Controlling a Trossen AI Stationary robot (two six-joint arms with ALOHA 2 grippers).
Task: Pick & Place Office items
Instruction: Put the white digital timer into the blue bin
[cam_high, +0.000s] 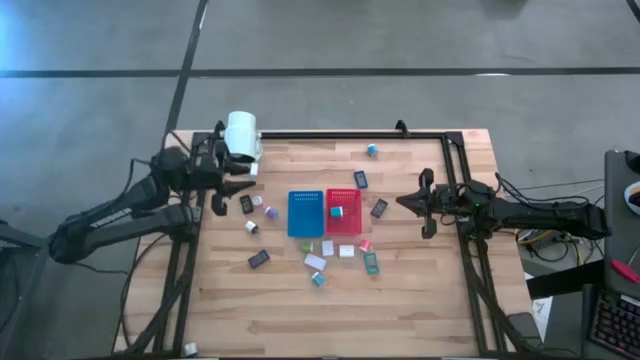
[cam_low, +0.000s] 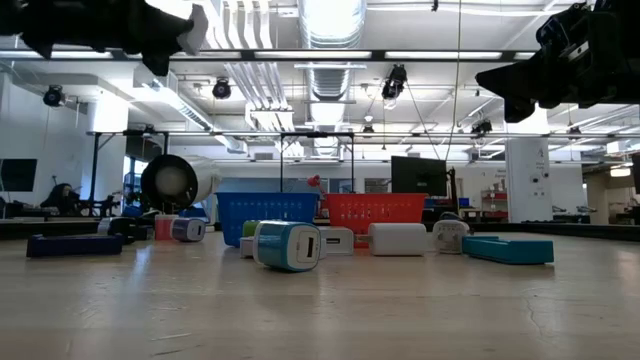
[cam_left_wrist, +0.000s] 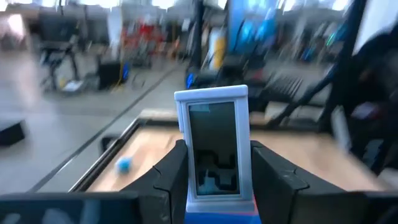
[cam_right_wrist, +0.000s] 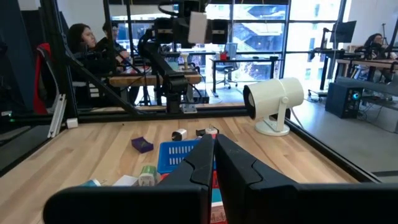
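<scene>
My left gripper (cam_left_wrist: 213, 186) is raised over the table's far left and is shut on a white-framed block with a dark face (cam_left_wrist: 213, 149). It also shows in the high view (cam_high: 243, 178), next to the white cylinder (cam_high: 242, 135). My right gripper (cam_right_wrist: 213, 158) is shut and empty, above the table right of the red tray (cam_high: 342, 210). Small items lie scattered on the wood around the trays: teal (cam_high: 372, 150), black (cam_high: 259, 259), white (cam_high: 315, 262), purple (cam_high: 271, 213). One teal item (cam_high: 337, 211) lies in the red tray. My left gripper pinches the block between its two fingers (cam_left_wrist: 171, 180), on the lower part of its two long sides (cam_left_wrist: 184, 168). The fingers come level from the table's left. The block stands on end past the fingertips, clear of the table.
The blue tray (cam_high: 305, 212) and the red tray stand side by side mid-table. The white cylinder stands at the far left corner, inside the black frame rail (cam_high: 350, 135) that runs along the far and right edges. The nearest part of the table holds mostly bare wood (cam_high: 330, 320).
</scene>
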